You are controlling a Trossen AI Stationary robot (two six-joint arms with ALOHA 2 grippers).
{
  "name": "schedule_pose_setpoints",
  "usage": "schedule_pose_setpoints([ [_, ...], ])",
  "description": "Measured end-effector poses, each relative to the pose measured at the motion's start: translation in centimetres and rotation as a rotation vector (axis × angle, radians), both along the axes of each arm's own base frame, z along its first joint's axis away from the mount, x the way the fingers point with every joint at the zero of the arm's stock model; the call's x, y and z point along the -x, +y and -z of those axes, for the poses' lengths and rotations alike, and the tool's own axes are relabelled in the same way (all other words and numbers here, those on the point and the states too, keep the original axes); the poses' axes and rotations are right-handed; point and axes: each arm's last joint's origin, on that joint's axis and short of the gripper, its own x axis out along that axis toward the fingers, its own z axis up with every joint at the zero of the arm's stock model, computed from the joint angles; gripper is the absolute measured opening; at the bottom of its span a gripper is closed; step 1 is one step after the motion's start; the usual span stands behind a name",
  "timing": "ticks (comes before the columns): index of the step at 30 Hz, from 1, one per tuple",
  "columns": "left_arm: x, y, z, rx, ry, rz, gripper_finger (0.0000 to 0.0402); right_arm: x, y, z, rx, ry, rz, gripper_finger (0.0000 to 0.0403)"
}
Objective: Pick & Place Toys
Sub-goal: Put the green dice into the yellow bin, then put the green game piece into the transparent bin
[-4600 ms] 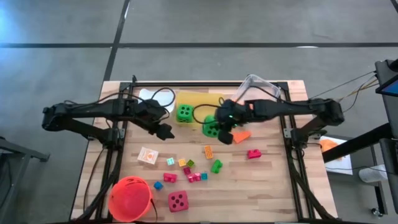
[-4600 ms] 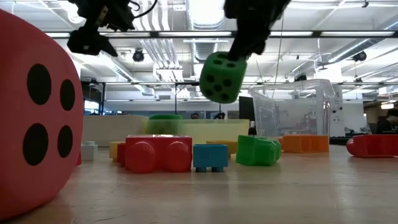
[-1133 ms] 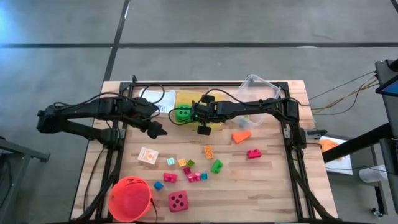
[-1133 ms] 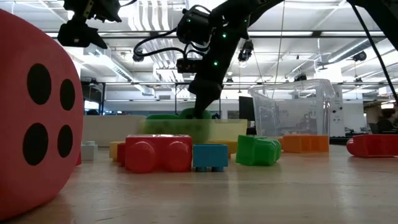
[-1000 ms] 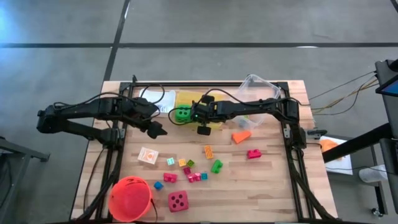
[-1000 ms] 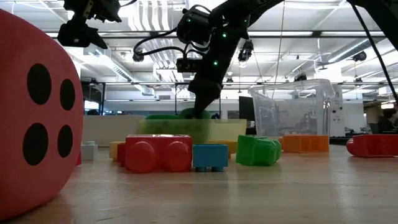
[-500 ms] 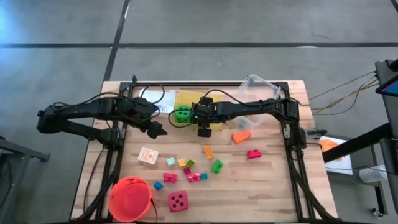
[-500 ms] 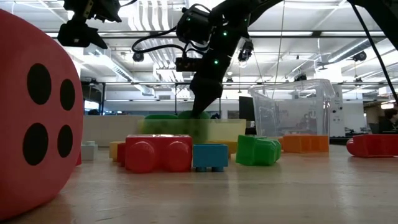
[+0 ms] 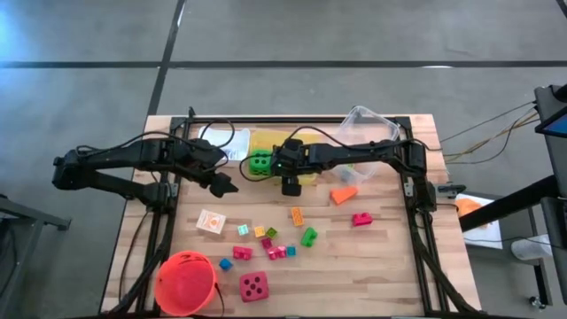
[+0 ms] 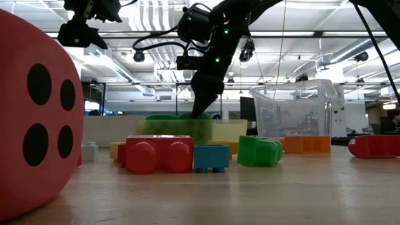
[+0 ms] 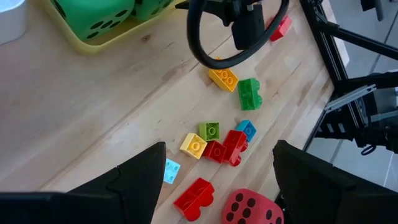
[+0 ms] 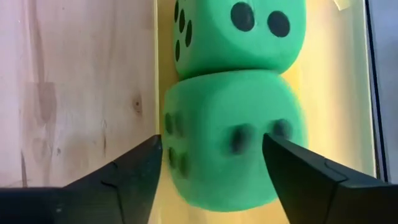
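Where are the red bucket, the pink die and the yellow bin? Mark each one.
red bucket [image 9: 185, 282]: high view, on its inner floor.
pink die [image 9: 253, 286]: high view, on its dotted top face.
yellow bin [image 9: 266, 142]: high view, on its bare floor near the far rim.

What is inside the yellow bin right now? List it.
Two green dice sit side by side in the yellow bin: the far green die and the near green die, touching. The right gripper, open, hovers at the near one. The bin floor beneath them is hidden.
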Motion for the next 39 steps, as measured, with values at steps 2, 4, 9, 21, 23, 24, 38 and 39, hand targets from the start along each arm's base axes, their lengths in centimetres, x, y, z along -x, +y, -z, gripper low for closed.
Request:
schedule_pose_setpoints([
  [2,0.0,0.0,0.0,0.0,0.001,0.0,0.0284,-0.2,0.0,-0.4,0.001,-0.013,0.002,0.0285],
  [4,0.0,0.0,0.0,0.0,0.003,0.0,0.0284,-0.3,0.0,-1.0,-0.001,-0.028,0.009,0.0295],
  [9,0.1,0.0,0.1,0.001,0.014,0.001,0.0284,-0.5,0.0,-2.6,-0.016,-0.047,0.041,0.0303],
  [21,0.5,-0.1,0.4,-0.002,0.061,0.011,0.0284,5.2,6.3,-8.7,-0.439,0.041,-0.167,0.0304],
  [23,0.5,-0.1,0.4,-0.012,0.059,0.023,0.0284,6.6,8.1,-8.8,-0.408,0.064,-0.253,0.0304],
  [24,0.5,-0.1,0.4,-0.014,0.058,0.026,0.0284,7.3,9.0,-8.8,-0.386,0.07,-0.296,0.0304],
  [38,0.5,0.0,0.4,-0.027,0.063,0.042,0.0284,8.9,14.8,-2.6,-0.229,0.132,-0.64,0.0303],
  [39,0.5,0.0,0.4,-0.027,0.062,0.041,0.0284,8.8,14.9,-2.3,-0.227,0.117,-0.646,0.0303],
])
